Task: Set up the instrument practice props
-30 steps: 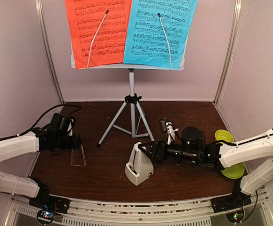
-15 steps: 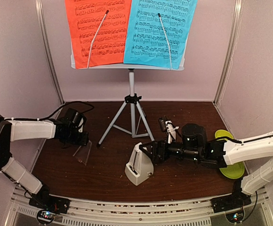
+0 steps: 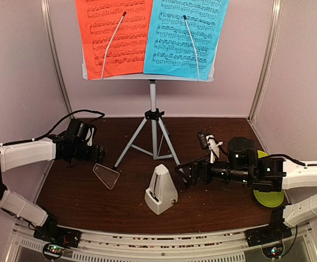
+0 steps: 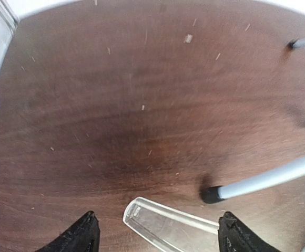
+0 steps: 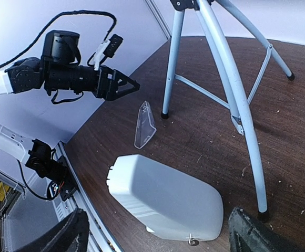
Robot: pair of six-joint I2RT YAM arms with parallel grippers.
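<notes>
The surface [image 3: 93, 202] fills the lower half of the top view. At its upper centre stands the music stand [image 3: 152, 103], its tripod legs splayed, with the red page [image 3: 112, 35] and blue page [image 3: 186, 33] side by side on the desk, each under a thin wire holder. That part looks finished.

The left end effector [image 3: 94, 155], left of centre, is spread wide and holds nothing. The right end effector [image 3: 192, 176], right of centre, is also spread and stands just apart from the metronome [image 3: 161, 191], which is upright at lower centre in front of the tripod. A green plate [image 3: 269, 197] shows at the lower right, partly under the right arm.

A clear plastic piece [image 3: 106, 176] is tipping over between the left end effector and the metronome. I take it for the metronome's cover.

By my reading, the step in hand is letting go of the metronome and its cover. The next move calls for both arms to back out without clipping a tripod leg.

The left wrist view alone shows the clear piece loose between the spread fingertips [image 4: 84, 237], close to a black tripod foot [image 4: 211, 195]. The right wrist view alone shows the gap between its fingers and the metronome's pale body.
</notes>
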